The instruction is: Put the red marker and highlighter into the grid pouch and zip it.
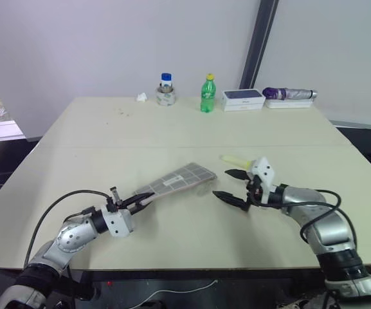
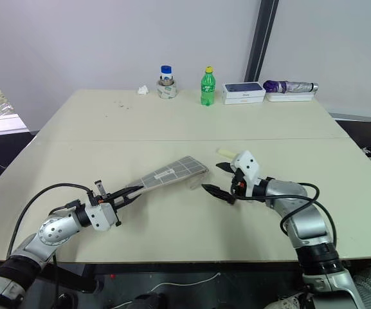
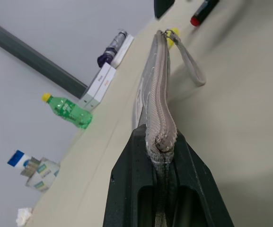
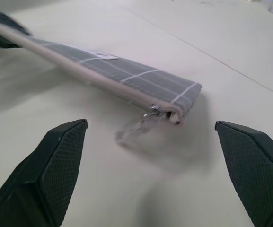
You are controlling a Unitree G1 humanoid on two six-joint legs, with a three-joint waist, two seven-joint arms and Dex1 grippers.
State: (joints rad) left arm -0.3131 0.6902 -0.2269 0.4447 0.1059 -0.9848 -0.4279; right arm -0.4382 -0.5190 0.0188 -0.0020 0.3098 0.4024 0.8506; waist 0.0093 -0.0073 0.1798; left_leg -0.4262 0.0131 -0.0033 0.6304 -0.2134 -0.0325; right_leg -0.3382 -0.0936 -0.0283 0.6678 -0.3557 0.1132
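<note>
Left wrist view: left gripper (image 3: 161,156) clamps grid pouch (image 3: 157,90); right gripper (image 1: 231,185) wide.

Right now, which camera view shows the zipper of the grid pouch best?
The left wrist view: the zipper runs along the raised edge of the grid pouch, straight from the left gripper shut on it. The right wrist view shows the far end and the pull. The eye views show the flat gridded side.
</note>
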